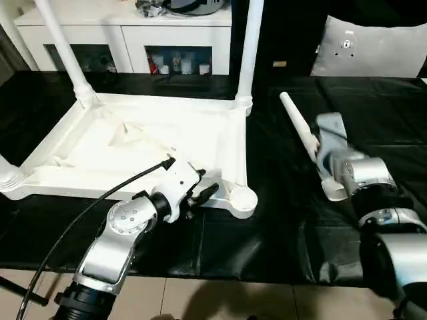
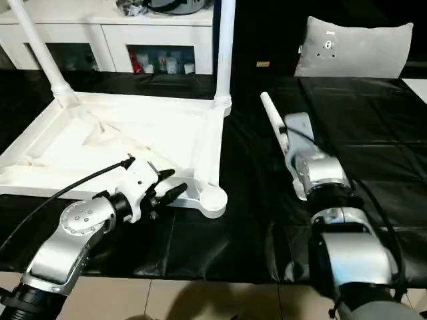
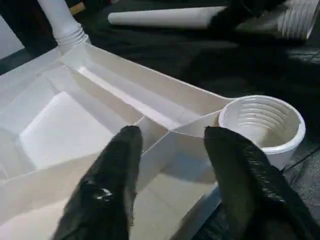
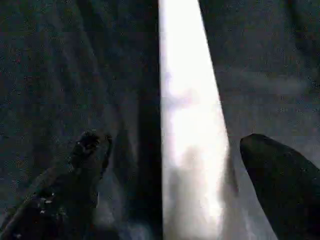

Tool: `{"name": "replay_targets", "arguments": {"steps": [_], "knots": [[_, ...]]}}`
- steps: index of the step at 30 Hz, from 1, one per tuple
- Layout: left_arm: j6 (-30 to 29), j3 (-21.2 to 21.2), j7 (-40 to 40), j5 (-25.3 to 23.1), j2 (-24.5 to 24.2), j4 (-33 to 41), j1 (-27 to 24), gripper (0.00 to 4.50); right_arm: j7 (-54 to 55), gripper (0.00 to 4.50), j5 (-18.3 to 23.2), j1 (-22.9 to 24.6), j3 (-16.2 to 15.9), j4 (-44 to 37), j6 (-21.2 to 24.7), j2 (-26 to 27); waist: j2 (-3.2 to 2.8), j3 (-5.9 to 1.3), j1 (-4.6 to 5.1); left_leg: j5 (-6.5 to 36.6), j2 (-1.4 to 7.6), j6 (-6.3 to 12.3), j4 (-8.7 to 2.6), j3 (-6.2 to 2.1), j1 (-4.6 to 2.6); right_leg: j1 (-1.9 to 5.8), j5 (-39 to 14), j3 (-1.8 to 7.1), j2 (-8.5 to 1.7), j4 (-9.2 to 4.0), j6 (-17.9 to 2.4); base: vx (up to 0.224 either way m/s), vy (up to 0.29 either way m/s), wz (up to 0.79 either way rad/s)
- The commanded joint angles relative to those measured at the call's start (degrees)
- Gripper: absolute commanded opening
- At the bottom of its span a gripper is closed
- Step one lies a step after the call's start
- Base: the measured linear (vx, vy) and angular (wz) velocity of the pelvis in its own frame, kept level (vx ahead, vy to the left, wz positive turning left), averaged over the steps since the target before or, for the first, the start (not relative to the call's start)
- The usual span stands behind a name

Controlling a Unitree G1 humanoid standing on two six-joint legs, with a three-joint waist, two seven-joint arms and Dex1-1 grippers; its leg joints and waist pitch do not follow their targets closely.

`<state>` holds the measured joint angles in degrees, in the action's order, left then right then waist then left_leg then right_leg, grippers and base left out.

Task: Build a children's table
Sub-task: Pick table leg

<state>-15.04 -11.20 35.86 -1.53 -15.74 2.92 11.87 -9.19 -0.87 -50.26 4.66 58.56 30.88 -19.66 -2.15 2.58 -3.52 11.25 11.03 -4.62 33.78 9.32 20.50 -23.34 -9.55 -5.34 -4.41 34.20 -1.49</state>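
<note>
An upturned white table top (image 1: 143, 143) fills the left half of the black work surface (image 1: 373, 120), with upright legs (image 1: 248, 50) in its two far corners walling off that side, and a third leg base at the near-left corner (image 1: 8, 177). The near-right corner socket (image 1: 241, 199) stands empty and open from above. The left gripper (image 1: 200, 193) hangs over the table top's near rim just beside that socket, fingers (image 3: 117, 165) apart. A clear strip of black cover separates the table top from a loose leg (image 1: 303, 137) lying flat, which the right gripper (image 4: 170, 165) straddles, fingers spread wide either side. A white cabinet (image 1: 127, 33) closes off the back.
</note>
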Motion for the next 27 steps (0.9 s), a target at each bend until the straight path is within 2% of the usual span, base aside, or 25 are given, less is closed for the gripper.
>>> {"name": "replay_targets", "arguments": {"steps": [1,5,9,11,12,18,23,24,27], "knots": [[-0.5,-0.09,-0.07,-0.69,-0.76,0.21,0.61,2.71,-0.77,4.5,-0.34,-1.57,0.48,2.37,1.92,-0.94,0.17,-3.6,-0.16,10.26,1.29,2.01,-3.3,0.06,0.1,3.57,-12.34,2.49,-3.31,-3.7,-12.2,0.0,0.0,0.0],[-1.28,-0.49,1.39,-0.11,-2.04,1.07,0.0,3.0,-5.55,4.5,-0.29,-1.82,-0.96,4.1,5.6,-1.31,0.21,-3.59,-0.32,10.63,1.33,2.25,-3.23,0.08,0.11,3.52,-13.38,2.41,-3.27,-3.68,-11.79,0.0,0.0,0.0],[-0.62,-0.11,0.98,-0.06,-2.78,0.5,-0.74,3.0,-11.73,4.5,-0.18,-2.02,-3.13,4.18,9.55,-1.26,0.27,-3.49,-0.49,10.79,1.49,2.38,-3.22,0.09,0.21,3.45,-14.58,2.35,-3.3,-3.72,-11.69,0.0,0.0,0.0],[-0.52,-0.02,0.81,-0.13,-2.88,0.31,-0.83,3.14,-13.64,4.21,-0.64,-2.2,-4.48,4.07,10.47,-1.13,0.23,-3.45,-0.61,11.58,1.56,2.23,-3.25,0.08,0.15,3.35,-15.71,2.34,-3.34,-3.81,-11.39,0.0,0.0,0.0],[-0.44,0.01,0.78,-0.16,-2.9,0.19,-0.8,3.14,-14.46,4.14,-0.44,-2.11,-4.73,3.62,10.85,-1.01,0.43,-3.41,-0.58,11.72,1.59,2.16,-3.28,0.09,0.15,3.32,-16.1,2.35,-3.36,-3.88,-11.3,0.0,0.0,0.0],[-0.07,-0.52,0.86,0.02,-3.34,-0.42,-0.77,3.14,-18.73,3.66,0.13,-0.25,-6.82,-1.12,14.62,-0.03,0.41,-3.32,-0.99,12.43,1.59,1.55,-3.45,-0.05,0.02,3.22,-18.72,2.41,-3.4,-4.14,-9.66,0.0,0.0,0.0],[-0.05,-0.94,1.28,0.16,-3.6,-0.25,-1.13,3.14,-20.58,3.26,-3.03,1.84,-11.86,-4.18,17.05,-0.54,0.38,-3.32,-1.04,13.0,1.61,0.77,-3.54,-0.12,-0.1,3.12,-18.73,2.48,-3.45,-4.1,-9.75,0.0,0.0,0.0],[-0.08,-1.03,1.4,0.19,-3.66,-0.33,-1.03,3.14,-20.93,3.18,-3.4,2.1,-12.37,-4.5,17.31,-0.69,0.23,-3.27,-1.09,13.24,1.59,0.71,-3.54,-0.08,-0.14,3.06,-19.03,2.52,-3.44,-4.23,-9.56,0.0,0.0,0.0],[0.04,-1.39,1.84,0.27,-3.97,-0.7,-0.64,3.14,-22.35,2.86,-2.16,2.96,-11.74,-6.94,18.86,-1.12,0.24,-3.26,-1.21,13.89,1.6,0.54,-3.62,-0.1,-0.25,3.09,-19.23,2.58,-3.35,-4.32,-8.98,0.0,0.0,0.0]]}}
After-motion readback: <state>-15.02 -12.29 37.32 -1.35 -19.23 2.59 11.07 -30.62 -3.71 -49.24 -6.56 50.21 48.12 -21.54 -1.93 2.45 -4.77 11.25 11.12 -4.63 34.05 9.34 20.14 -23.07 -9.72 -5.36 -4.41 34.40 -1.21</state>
